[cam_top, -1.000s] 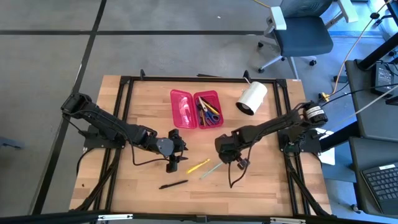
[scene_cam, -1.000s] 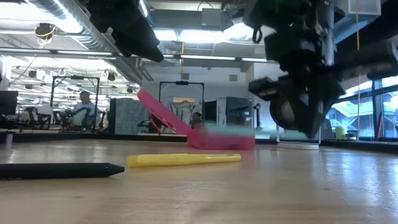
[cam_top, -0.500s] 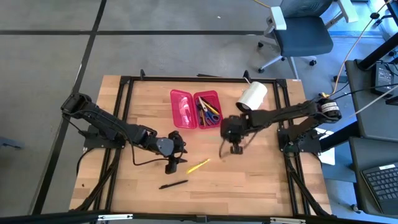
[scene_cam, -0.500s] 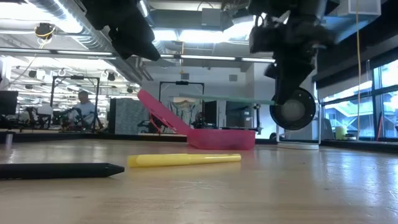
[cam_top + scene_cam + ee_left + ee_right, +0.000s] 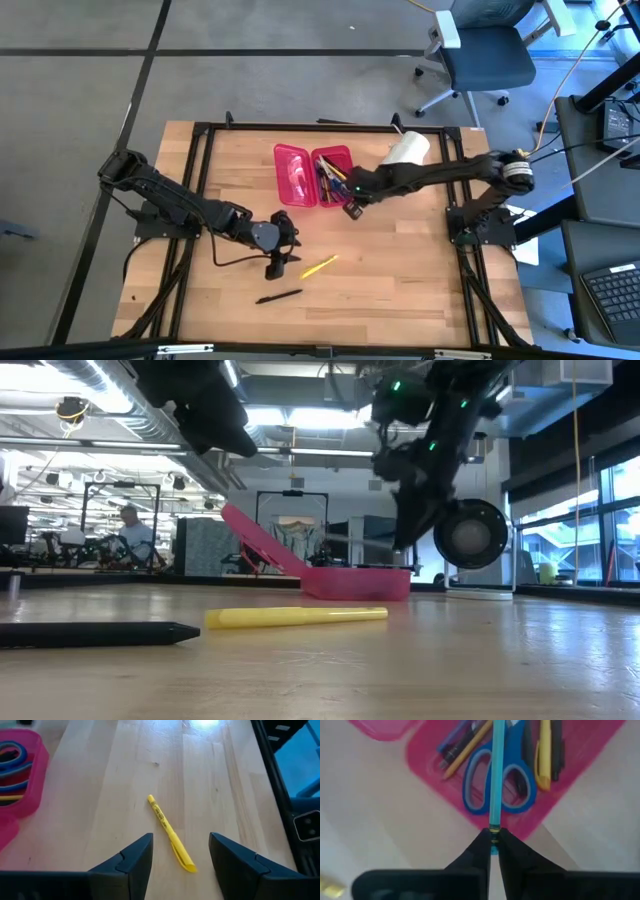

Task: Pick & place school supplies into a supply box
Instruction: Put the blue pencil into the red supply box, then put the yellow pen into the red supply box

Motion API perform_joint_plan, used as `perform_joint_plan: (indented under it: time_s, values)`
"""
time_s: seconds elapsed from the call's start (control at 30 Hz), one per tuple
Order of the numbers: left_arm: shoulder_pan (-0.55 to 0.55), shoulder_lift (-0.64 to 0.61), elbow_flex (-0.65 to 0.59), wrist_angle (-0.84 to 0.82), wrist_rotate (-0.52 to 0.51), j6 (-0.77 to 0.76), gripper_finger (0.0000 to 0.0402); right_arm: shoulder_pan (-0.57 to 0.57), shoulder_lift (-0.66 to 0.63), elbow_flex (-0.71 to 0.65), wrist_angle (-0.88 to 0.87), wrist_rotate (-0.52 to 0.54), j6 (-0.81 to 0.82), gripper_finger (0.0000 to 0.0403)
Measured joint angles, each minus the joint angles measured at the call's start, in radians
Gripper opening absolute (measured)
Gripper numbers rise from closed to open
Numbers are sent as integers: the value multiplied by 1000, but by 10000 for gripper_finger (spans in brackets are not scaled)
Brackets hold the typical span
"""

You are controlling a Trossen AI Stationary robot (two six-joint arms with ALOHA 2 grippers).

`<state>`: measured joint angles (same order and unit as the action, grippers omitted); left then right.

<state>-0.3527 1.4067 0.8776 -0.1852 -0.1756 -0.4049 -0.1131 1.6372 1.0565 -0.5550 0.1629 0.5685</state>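
Right hand [image 5: 493, 851] clamped on teal pencil [image 5: 495, 780] over supply box [image 5: 318, 174], left hand [image 5: 180, 851] part open above yellow pen [image 5: 170, 833] on bench [image 5: 420, 270], black pen [image 5: 278, 296] at 7 o'clock

supply box [image 5: 318, 174]: you see a red-pink translucent case lying open, two halves side by side | blue-handled scissors [image 5: 499, 785], pens and pencils lie in its right half | green pencil [image 5: 495, 775]: pinched at one end by right tool [image 5: 493, 846], over that half | yellow pen [image 5: 170, 833], black pen [image 5: 279, 296]: flat on surface, apart.
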Motion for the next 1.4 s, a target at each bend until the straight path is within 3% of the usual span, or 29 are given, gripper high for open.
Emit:
perform_joint_plan:
  time_s: [0.23,0.73,1.17,1.4]
  values:
    - [-1,0,0,-3,-9,-2,187,-60,103,0,80,-23,-26,30]
    - [-1,0,0,1,-13,13,185,-98,121,0,76,-68,-54,34]
    - [-1,-1,0,1,-11,25,187,-98,101,1,64,-49,-189,121]
    - [-1,-1,0,2,-13,25,186,-58,16,65,51,-4,-381,132]
